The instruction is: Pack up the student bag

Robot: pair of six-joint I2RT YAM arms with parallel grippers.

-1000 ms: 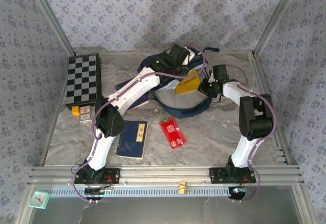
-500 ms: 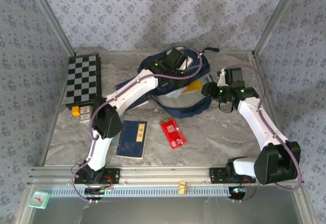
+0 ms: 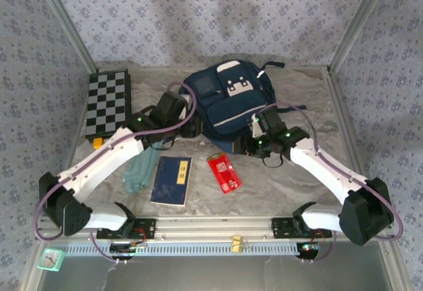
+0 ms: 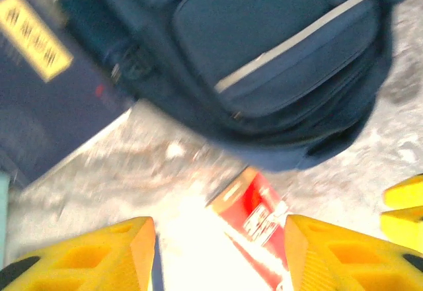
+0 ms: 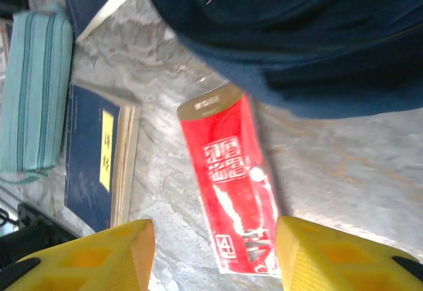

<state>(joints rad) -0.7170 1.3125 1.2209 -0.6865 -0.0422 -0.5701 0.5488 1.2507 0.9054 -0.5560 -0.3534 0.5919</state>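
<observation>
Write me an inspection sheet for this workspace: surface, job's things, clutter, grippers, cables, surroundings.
Surface: marbled table, no spills seen.
Job's things: student bag lies front up at the far centre; blue book, red packet and teal pencil case lie outside it, on its near side.
Clutter: chessboard at the far left.
Grippers: left gripper and right gripper both open and empty, by the bag's near edge.
Cables: purple cables run along both arms.
Surroundings: patterned walls; metal rail at the near edge.
</observation>
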